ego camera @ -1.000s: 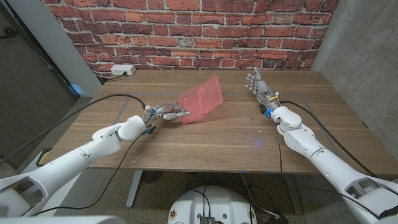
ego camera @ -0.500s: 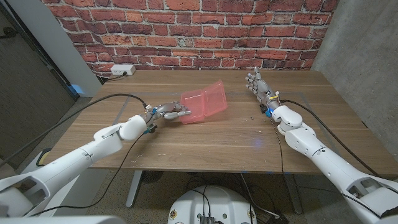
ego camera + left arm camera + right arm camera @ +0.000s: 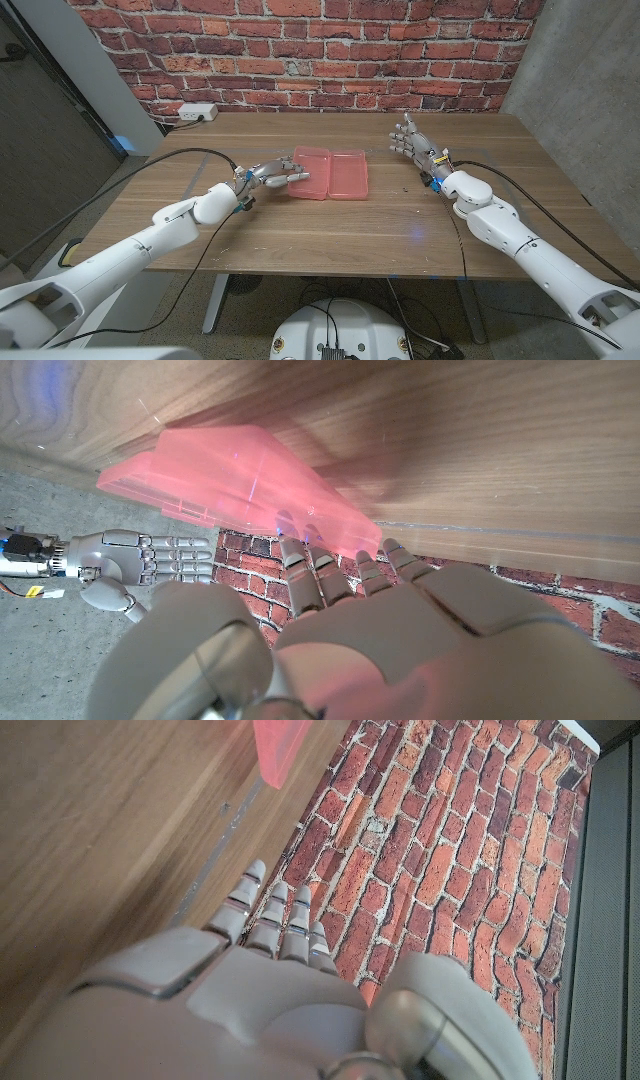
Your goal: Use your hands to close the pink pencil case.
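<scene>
The pink pencil case (image 3: 328, 173) lies open on the wooden table, its two translucent halves flat side by side. My left hand (image 3: 275, 172) reaches in from the case's left, fingers stretched out, their tips at the edge of the left half. The left wrist view shows the case (image 3: 240, 480) just beyond those fingertips (image 3: 335, 565). My right hand (image 3: 412, 140) stands to the right of the case, apart from it, fingers spread and holding nothing. That hand (image 3: 130, 555) also appears in the left wrist view. A corner of the case (image 3: 280, 745) shows ahead of my right hand (image 3: 250, 980).
A red brick wall (image 3: 300, 50) runs behind the table. A white power strip (image 3: 197, 112) sits at the table's far left corner. Cables trail along both arms. Bare wood (image 3: 330, 230) lies in front of the case.
The case, held tilted up off the table by my left hand, has dropped and now lies open flat. My right hand has shifted slightly toward the case.
</scene>
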Motion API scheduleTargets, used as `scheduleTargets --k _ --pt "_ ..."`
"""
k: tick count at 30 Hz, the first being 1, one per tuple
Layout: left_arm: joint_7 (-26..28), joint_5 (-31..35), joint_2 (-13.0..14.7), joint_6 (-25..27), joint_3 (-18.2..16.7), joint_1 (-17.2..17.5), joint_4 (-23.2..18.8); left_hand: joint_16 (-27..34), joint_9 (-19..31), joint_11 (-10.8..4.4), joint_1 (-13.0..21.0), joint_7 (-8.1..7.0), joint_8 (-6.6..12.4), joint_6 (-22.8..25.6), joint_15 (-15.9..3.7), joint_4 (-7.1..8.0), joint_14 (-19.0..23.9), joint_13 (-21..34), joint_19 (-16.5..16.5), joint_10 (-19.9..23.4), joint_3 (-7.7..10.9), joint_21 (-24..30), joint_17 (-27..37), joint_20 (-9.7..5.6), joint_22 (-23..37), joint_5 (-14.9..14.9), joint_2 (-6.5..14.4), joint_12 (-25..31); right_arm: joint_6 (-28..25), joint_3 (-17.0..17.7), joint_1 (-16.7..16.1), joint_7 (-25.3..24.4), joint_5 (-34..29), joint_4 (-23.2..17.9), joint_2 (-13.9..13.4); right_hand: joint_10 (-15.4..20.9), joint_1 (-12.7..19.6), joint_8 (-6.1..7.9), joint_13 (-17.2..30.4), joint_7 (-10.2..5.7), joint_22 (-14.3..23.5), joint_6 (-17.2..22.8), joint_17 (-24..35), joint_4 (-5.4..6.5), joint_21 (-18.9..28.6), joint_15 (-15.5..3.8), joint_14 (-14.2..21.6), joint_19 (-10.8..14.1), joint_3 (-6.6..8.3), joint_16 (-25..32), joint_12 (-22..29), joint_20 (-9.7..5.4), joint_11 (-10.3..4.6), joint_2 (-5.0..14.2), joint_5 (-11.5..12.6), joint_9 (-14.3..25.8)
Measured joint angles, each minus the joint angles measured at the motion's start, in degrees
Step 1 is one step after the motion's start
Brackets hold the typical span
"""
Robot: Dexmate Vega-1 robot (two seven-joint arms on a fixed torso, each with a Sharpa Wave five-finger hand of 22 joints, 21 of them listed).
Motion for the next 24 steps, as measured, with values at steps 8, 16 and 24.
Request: scheduleTargets --k 8,16,24 --pt "0.3 0.0 -0.4 -0.4 0.0 0.0 0.4 0.0 -0.1 -0.24 0.0 0.17 0.00 0.2 0.00 0.00 0.0 0.0 0.3 0.2 0.00 0.0 0.0 -0.31 0.0 0.0 0.0 0.0 -5.1 -0.1 -1.1 -1.6 -0.6 -4.1 -2.9 -0.1 0.0 0.00 0.0 0.20 0.3 -0.2 0.0 0.00 2.3 0.16 6.0 6.6 0.00 0.4 -0.7 -1.17 -0.85 0.00 0.0 0.0" --pt "0.4 0.0 -0.6 -0.4 0.1 0.0 0.8 -0.5 -0.1 -0.34 0.0 0.17 0.00 0.2 0.23 0.00 0.2 0.0 0.3 0.5 0.00 0.0 0.0 -0.31 0.0 0.0 0.0 0.0 -10.7 -0.4 -1.8 -2.4 -0.7 -7.5 -5.3 -0.6 0.0 0.00 0.1 0.75 0.3 -0.7 -0.2 0.00 4.2 -0.93 11.4 12.5 0.00 1.0 -1.1 -2.29 -0.89 0.00 0.0 0.0" --pt "0.2 -0.2 -0.7 -0.3 0.4 0.2 0.8 -0.5 -0.1 -0.22 0.0 0.48 0.00 0.5 0.30 0.00 0.3 0.0 0.3 0.6 0.00 0.0 0.0 -0.31 0.0 0.0 0.0 0.0 -14.1 -0.6 -2.2 -3.0 -0.5 -9.5 -6.4 -0.6 0.0 0.00 0.2 0.83 0.3 -0.8 -0.2 0.00 5.1 -1.13 13.3 13.9 0.00 1.0 -1.1 -2.93 -0.89 0.00 0.0 0.0"
